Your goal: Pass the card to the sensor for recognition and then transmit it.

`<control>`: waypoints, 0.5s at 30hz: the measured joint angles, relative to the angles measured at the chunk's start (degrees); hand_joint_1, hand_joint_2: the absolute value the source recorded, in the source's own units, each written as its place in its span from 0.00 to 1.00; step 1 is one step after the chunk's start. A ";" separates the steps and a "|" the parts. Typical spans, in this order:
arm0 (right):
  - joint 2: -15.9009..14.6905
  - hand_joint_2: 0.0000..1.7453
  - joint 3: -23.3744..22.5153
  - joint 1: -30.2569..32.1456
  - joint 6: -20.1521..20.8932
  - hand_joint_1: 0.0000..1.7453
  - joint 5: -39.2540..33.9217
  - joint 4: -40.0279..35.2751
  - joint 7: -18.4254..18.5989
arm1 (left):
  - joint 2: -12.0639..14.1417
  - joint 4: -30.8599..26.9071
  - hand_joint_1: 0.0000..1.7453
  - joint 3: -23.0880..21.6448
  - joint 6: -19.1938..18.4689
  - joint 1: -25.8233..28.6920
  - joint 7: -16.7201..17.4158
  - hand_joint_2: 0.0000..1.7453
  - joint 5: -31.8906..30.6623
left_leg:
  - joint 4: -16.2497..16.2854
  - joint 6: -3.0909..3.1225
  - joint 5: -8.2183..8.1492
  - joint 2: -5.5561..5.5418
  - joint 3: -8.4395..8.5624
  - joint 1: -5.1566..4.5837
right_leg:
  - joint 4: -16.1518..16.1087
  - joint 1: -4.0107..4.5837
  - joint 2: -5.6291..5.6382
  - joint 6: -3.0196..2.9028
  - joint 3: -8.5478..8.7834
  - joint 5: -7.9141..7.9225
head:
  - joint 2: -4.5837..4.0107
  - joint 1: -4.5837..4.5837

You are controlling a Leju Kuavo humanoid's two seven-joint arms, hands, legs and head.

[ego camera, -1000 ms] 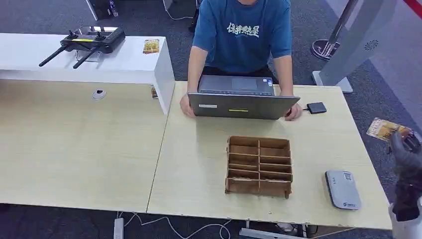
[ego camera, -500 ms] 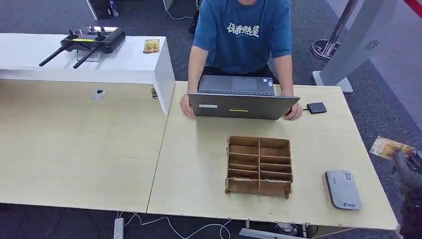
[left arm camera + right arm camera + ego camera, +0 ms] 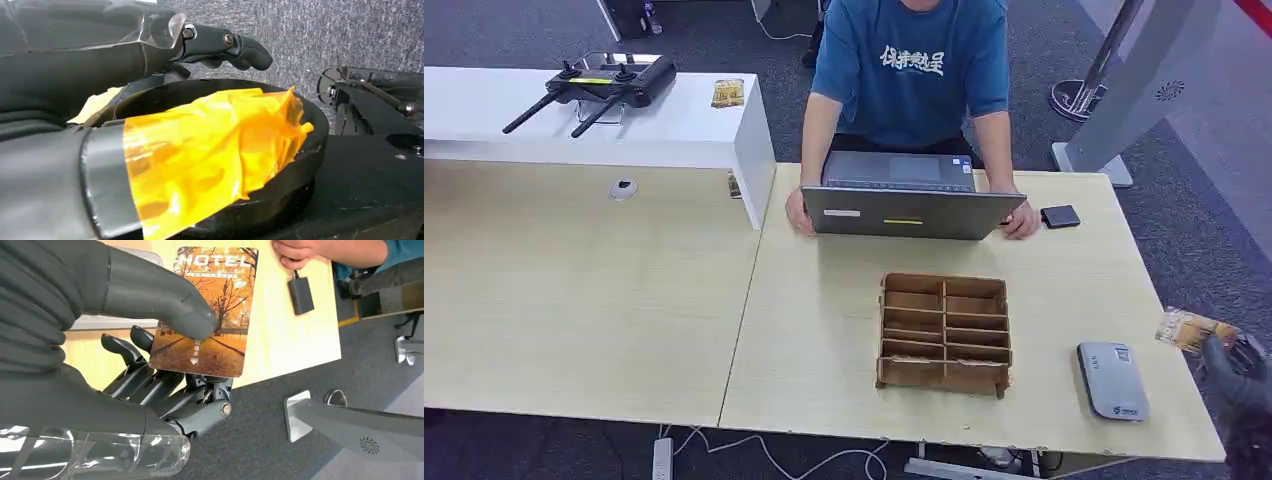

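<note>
My right hand (image 3: 125, 365) pinches the orange hotel key card printed with autumn trees (image 3: 207, 310) between thumb and fingers, held off the table's right edge, near the grey oblong card sensor (image 3: 1113, 380) lying flat at the table's near right corner but not yet over it. The grip sits on one end of the card, so I judge it could pivot or slip if I swing it in quickly. If I come in too low, the card's free edge might catch the light wooden table (image 3: 844, 330) rim and be knocked loose onto the carpet. The brown cardboard divider tray (image 3: 945, 334) stands to the left of the sensor; overshooting could bump it. My left hand (image 3: 220, 42) hangs low with nothing in its open fingers.
</note>
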 joint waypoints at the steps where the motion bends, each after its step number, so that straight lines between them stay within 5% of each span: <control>1: 0.13 1.00 -0.09 0.09 0.06 1.00 0.09 -0.02 0.00 | 0.00 0.00 0.00 0.02 0.02 0.00 0.00 0.00 0.02 | 0.00 0.00 0.00 0.00 0.00 0.00 | 0.00 0.00 0.00 0.00 0.00 0.00 | 0.00 0.00; 15: 2.10 1.00 -1.86 2.62 1.51 1.00 3.61 -0.33 1.12 | -0.02 0.22 0.00 0.37 0.48 0.08 -0.07 0.00 0.37 | 0.00 0.00 0.00 0.01 0.00 0.00 | 0.00 0.00 -0.01 0.00 0.00 0.00 | -0.02 0.00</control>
